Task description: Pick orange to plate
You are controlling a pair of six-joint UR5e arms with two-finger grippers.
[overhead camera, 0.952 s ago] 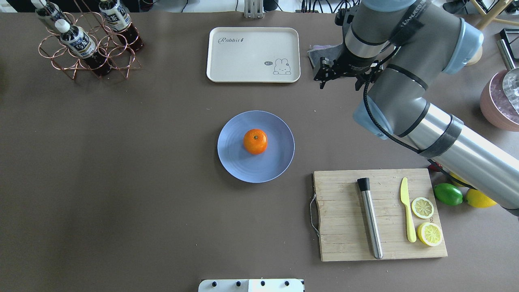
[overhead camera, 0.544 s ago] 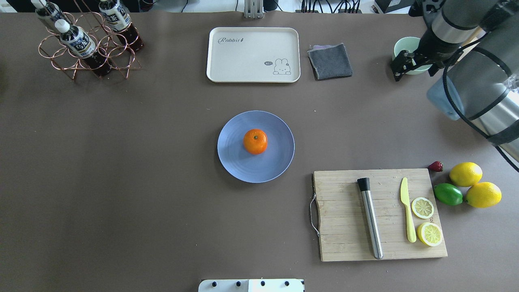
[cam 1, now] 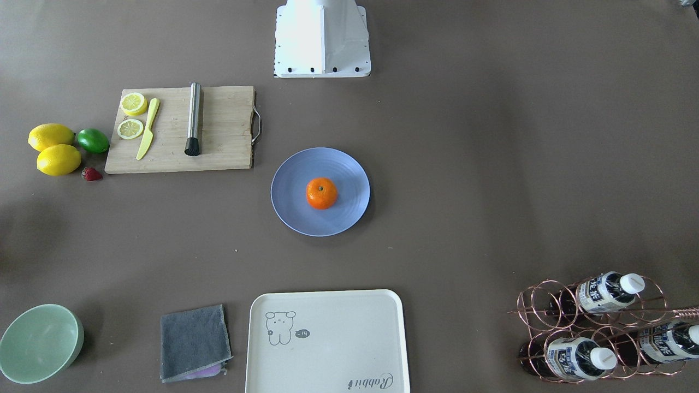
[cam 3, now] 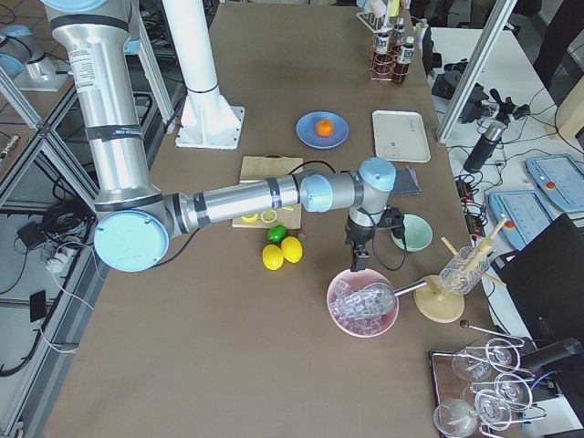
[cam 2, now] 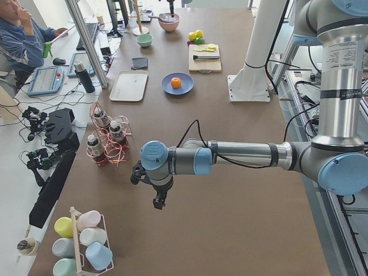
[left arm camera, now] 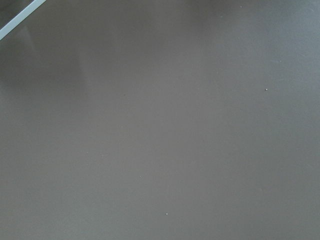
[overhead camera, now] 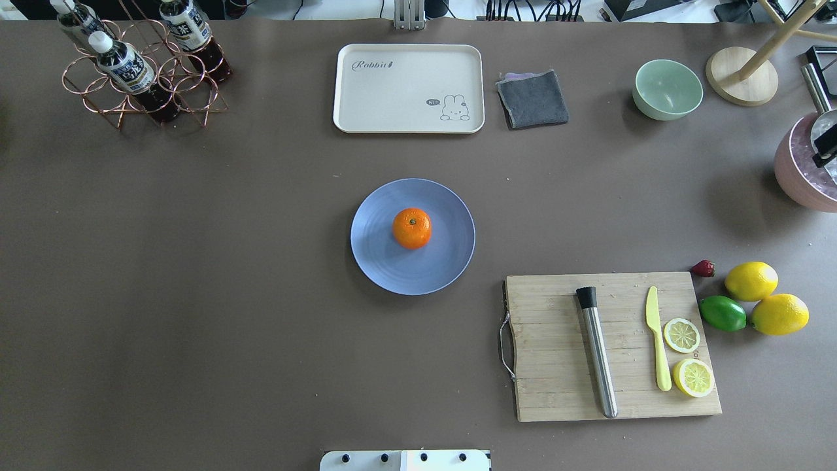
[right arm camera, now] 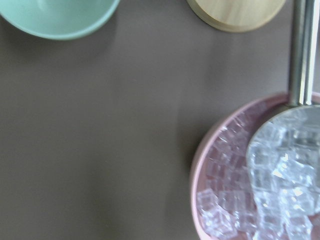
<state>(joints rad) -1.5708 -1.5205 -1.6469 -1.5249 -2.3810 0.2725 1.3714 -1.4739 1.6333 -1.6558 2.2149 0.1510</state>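
Observation:
The orange [overhead camera: 412, 227] sits upright, stem dimple up, near the middle of the blue plate [overhead camera: 392, 269], and nothing touches it. The front-facing view shows the same orange [cam 1: 321, 193] on the plate [cam 1: 289, 210]. My right gripper [cam 3: 354, 265] hangs far off to the right, between the green bowl and the pink ice bowl; I cannot tell whether it is open or shut. My left gripper [cam 2: 156, 203] hovers over bare table far to the left, past the bottle rack, and its state cannot be told either. Neither wrist view shows fingers.
A cutting board [overhead camera: 556, 347] with a steel muddler, a yellow knife and lemon slices lies front right, with lemons [overhead camera: 752, 280] and a lime [overhead camera: 722, 313] beside it. At the back stand a cream tray [overhead camera: 409, 88], grey cloth [overhead camera: 533, 98], green bowl [overhead camera: 667, 88] and bottle rack [overhead camera: 137, 65]. A pink ice bowl [overhead camera: 801, 173] is at the right edge.
My right arm has swung away to the right and nearly left the overhead view, uncovering the cloth, green bowl and lemons. The orange and plate have not moved.

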